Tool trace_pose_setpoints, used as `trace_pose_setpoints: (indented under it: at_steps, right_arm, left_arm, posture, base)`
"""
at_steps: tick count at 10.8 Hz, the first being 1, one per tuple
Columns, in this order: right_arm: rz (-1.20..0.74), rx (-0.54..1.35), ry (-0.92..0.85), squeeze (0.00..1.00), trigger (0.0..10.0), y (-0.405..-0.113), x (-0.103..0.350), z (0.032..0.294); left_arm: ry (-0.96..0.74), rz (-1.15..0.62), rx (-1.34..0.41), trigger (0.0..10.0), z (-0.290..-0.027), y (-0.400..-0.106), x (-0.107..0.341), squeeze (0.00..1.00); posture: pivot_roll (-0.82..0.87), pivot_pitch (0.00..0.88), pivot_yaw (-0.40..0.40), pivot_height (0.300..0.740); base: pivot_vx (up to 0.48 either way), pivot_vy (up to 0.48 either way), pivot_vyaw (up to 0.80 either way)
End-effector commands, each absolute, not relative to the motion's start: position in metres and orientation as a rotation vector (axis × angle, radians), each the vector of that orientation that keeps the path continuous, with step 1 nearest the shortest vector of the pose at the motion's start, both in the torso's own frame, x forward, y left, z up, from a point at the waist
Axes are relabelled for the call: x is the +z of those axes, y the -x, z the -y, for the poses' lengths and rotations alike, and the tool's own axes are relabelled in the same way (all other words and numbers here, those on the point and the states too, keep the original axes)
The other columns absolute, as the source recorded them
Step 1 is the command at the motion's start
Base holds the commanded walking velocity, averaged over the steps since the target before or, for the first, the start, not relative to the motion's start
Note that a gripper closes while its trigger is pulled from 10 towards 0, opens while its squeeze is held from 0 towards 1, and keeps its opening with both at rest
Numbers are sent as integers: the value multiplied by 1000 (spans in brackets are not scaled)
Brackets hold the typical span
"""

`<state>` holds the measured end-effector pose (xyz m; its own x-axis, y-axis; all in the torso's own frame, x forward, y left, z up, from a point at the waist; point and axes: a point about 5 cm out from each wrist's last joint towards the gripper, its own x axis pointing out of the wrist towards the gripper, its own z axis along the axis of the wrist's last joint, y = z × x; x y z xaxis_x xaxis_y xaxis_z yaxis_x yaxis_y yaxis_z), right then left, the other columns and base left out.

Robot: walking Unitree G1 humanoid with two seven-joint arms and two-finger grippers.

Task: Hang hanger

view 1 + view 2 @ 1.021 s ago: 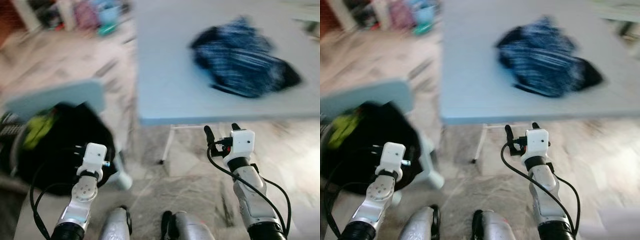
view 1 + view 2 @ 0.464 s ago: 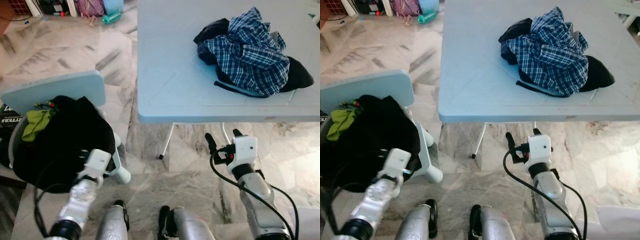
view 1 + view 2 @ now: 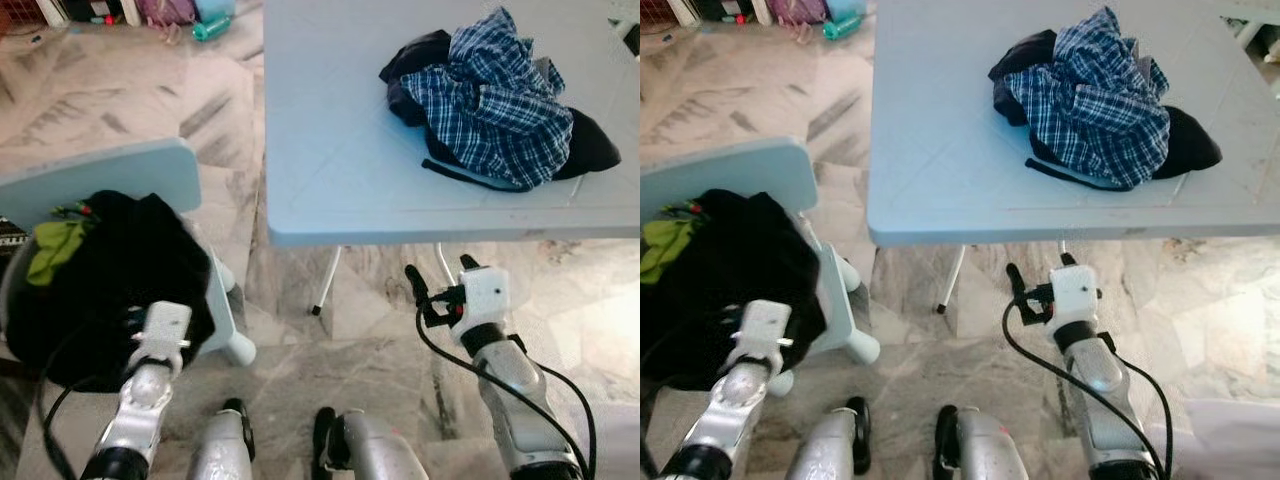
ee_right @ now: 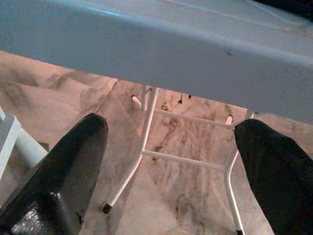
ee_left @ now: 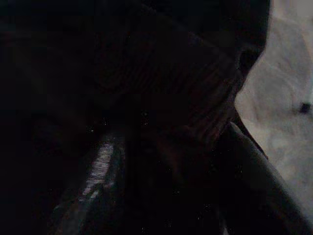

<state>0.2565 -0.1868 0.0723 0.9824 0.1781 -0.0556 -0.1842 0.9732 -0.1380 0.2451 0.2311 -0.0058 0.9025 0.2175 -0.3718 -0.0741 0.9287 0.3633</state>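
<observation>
Since 0.5 s ago the whole picture is shifted a little, so the camera is taken to have moved, while the left arm is now seen lower and closer to the small chair. The left gripper (image 3: 140, 318) is held against the black garment (image 3: 120, 270) heaped on the light blue chair (image 3: 120, 175); in the dark left wrist view black cloth and a strip of pale floor can be made out, and its 2 fingers are seen apart.

The right gripper (image 4: 171, 161) is held just below the near edge of the light blue table (image 3: 330, 170), its 2 black fingers (image 4: 63, 166) spread wide and empty, with the white table legs (image 4: 142, 147) seen between them.

No hanger can be identified with certainty. A thin dark curved strip (image 3: 470, 178) sticks out from under the blue plaid shirt (image 3: 495, 95), crumpled on the table over dark clothing; it may be part of one, but this is only a judgement. Nothing is gripped and no rail or hook is visible, so the task is judged barely begun: finding, grasping and hanging are all left.
</observation>
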Motion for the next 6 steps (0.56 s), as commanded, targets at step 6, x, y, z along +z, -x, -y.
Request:
trace_pose_setpoints:
  at_steps: [6]
  right_arm:
    - [-39,200,153,0,10000,-266,75,183]
  left_arm:
    - [-172,-301,426,0,-266,-239,10,0]
  posture:
    - [-13,238,-112,740]
  base:
    - [0,0,0]
